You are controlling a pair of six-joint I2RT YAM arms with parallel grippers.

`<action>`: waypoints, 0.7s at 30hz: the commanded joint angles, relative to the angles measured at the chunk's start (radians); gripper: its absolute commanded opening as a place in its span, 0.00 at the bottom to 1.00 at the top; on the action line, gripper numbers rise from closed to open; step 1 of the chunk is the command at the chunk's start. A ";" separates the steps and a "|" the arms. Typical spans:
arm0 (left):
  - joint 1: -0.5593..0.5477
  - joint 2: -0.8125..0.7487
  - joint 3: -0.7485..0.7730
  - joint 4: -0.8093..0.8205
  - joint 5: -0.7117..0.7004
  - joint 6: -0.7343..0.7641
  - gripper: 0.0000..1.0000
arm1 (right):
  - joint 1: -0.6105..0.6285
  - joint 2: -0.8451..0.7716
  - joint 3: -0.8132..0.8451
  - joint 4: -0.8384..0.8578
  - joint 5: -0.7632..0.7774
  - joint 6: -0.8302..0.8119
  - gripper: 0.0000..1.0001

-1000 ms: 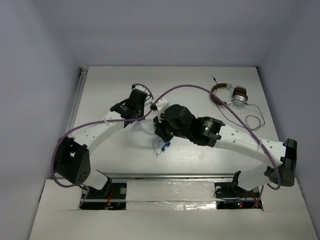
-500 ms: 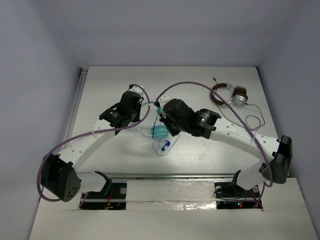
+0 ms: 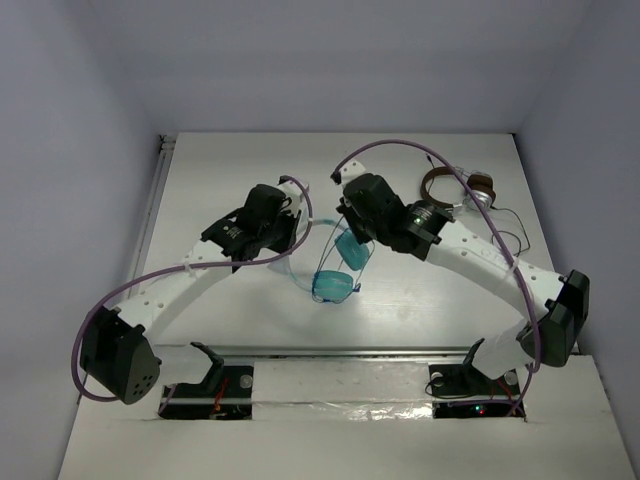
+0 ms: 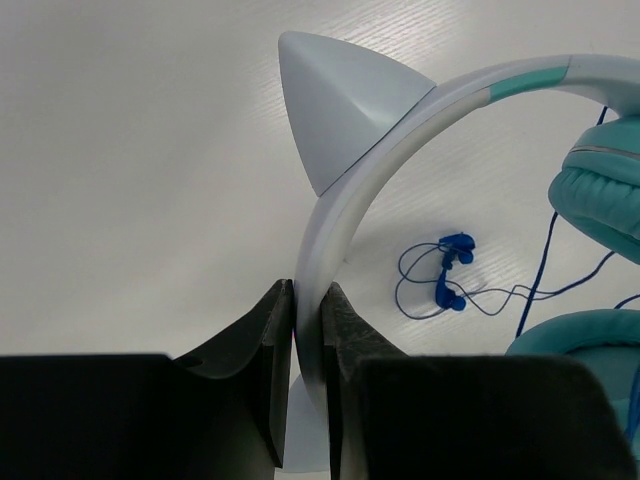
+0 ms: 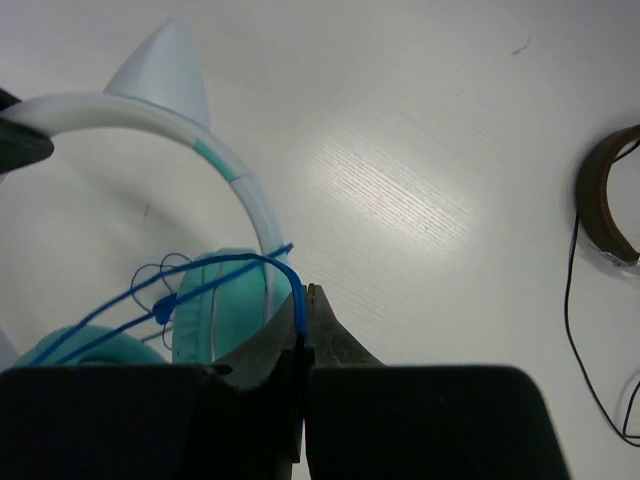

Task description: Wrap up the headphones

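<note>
From above, brown-banded headphones with silver cups (image 3: 440,186) lie at the far right of the white table (image 3: 220,170). Their thin black cord (image 3: 512,238) trails toward the near side. The white right arm (image 3: 480,262) crosses in front and hides part of them. The teal over-ear headphones (image 3: 332,286) hang over the middle of the table, between the two arms.

In the left wrist view, the left gripper (image 4: 307,305) is clamped on the pale headband (image 4: 342,205), just below a pointed cat-ear fin (image 4: 335,105). The padded teal cups (image 4: 600,205) sit at the right. The earbud end of the dark blue cable (image 4: 445,296) lies looped on the table beyond.

In the right wrist view, the right gripper (image 5: 304,305) pinches the dark blue cable, which runs left across a teal cup. The brown band shows at the right edge, well apart from the teal pair.
</note>
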 commanded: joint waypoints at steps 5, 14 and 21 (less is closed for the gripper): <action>-0.003 -0.064 0.023 0.062 0.153 0.001 0.00 | -0.031 -0.001 -0.027 0.142 0.099 0.006 0.00; 0.027 -0.107 0.055 0.074 0.219 -0.018 0.00 | -0.105 -0.171 -0.282 0.440 0.000 0.107 0.00; 0.046 -0.130 0.104 0.079 0.353 -0.025 0.00 | -0.171 -0.234 -0.409 0.687 -0.217 0.124 0.05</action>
